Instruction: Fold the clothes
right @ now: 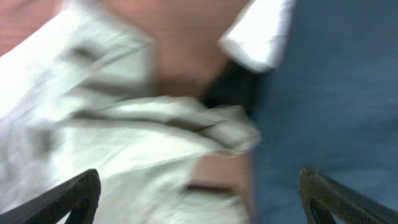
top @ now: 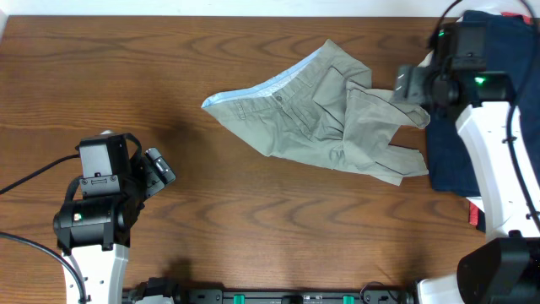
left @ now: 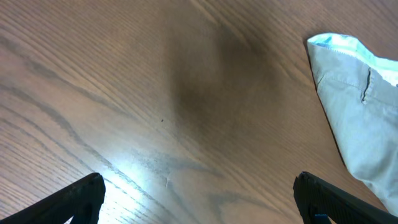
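Observation:
The khaki shorts (top: 325,114) lie crumpled on the table's far middle-right, waistband and pale lining toward the left. My left gripper (top: 159,167) is open and empty over bare wood at the near left; a corner of the shorts (left: 360,118) shows at the right of its wrist view. My right gripper (top: 411,84) hovers open at the shorts' right edge, beside the navy garment (top: 468,127). The right wrist view is blurred: shorts (right: 124,143) at left, navy cloth (right: 329,106) at right, nothing between the fingers (right: 199,199).
The wooden table (top: 211,236) spreads around the shorts. The large navy garment lies at the right edge under the right arm. A bit of white cloth (right: 258,31) shows at the top of the right wrist view.

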### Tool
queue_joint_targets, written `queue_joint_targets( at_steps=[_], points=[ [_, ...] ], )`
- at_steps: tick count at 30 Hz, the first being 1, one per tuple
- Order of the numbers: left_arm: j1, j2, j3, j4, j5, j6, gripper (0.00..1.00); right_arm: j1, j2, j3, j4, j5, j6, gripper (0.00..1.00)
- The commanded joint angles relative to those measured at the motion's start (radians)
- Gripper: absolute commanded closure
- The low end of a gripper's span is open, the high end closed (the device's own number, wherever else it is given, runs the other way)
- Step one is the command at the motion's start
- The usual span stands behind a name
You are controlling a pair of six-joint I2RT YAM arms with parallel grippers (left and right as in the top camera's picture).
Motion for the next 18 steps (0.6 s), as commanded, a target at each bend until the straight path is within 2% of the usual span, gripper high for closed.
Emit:
queue_joint_targets(
  at_steps=[1,3,6,8,12,14,15,16,17,18],
  points=[
    [0.004,0.0,0.02,-0.002,-0.016,-0.005,0.02,0.059,-0.016,-0.007,-0.069,-0.245,-0.031,0.01],
    [0.004,0.0,0.02,-0.002,-0.016,-0.005,0.02,0.092,-0.016,-0.024,-0.116,-0.244,-0.023,0.01],
    [0.004,0.0,0.02,-0.002,-0.016,-0.005,0.02,0.142,-0.015,-0.078,-0.098,-0.242,-0.012,0.01],
    [0.004,0.0,0.02,-0.002,-0.016,-0.005,0.02,0.183,-0.011,-0.137,-0.039,-0.207,-0.003,0.01],
    [0.004,0.0,0.02,-0.002,-0.016,-0.005,0.02,0.244,0.006,-0.258,0.143,-0.047,0.119,0.01],
    [0.004,0.0,0.02,-0.002,-0.016,-0.005,0.02,0.258,0.015,-0.307,0.229,0.003,0.18,0.05],
    [0.004,0.0,0.02,-0.002,-0.016,-0.005,0.02,0.262,0.021,-0.331,0.277,0.003,0.193,0.09],
    [0.004,0.0,0.02,-0.002,-0.016,-0.005,0.02,0.266,0.03,-0.356,0.327,0.005,0.209,0.17],
    [0.004,0.0,0.02,-0.002,-0.015,-0.005,0.02,0.267,0.038,-0.371,0.361,0.005,0.211,0.32],
    [0.004,0.0,0.02,-0.002,-0.016,-0.005,0.02,0.267,0.045,-0.382,0.389,0.012,0.218,0.55]
  ],
)
